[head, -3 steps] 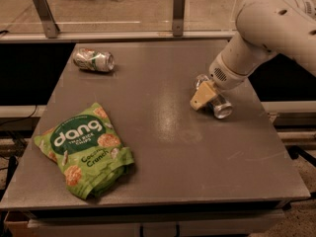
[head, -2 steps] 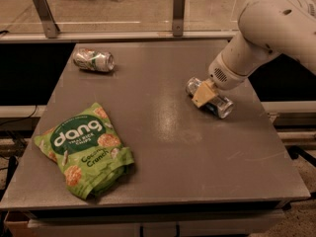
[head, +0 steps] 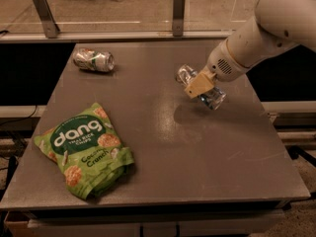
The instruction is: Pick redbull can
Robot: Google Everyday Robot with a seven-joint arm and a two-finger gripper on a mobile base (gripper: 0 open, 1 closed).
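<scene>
The redbull can (head: 211, 97), slim and silver with shiny ends, is held sideways in my gripper (head: 200, 85) at the right of the grey table (head: 163, 147). It hangs a little above the tabletop, and its shadow falls on the table below it. The tan fingers (head: 198, 86) are shut around the can's middle, which hides its markings. One end (head: 183, 74) sticks out to the upper left, the other to the lower right. My white arm (head: 266, 28) comes in from the upper right.
A shorter, fatter silver can with green and red markings (head: 94, 59) lies on its side at the table's far left. A green Dang chips bag (head: 84, 149) lies at the front left. A rail with two posts (head: 178, 6) runs behind the table.
The gripper has lifted the redbull can off the table, and it has risen a little since the earlier frames. The other can and the bag have not moved.
</scene>
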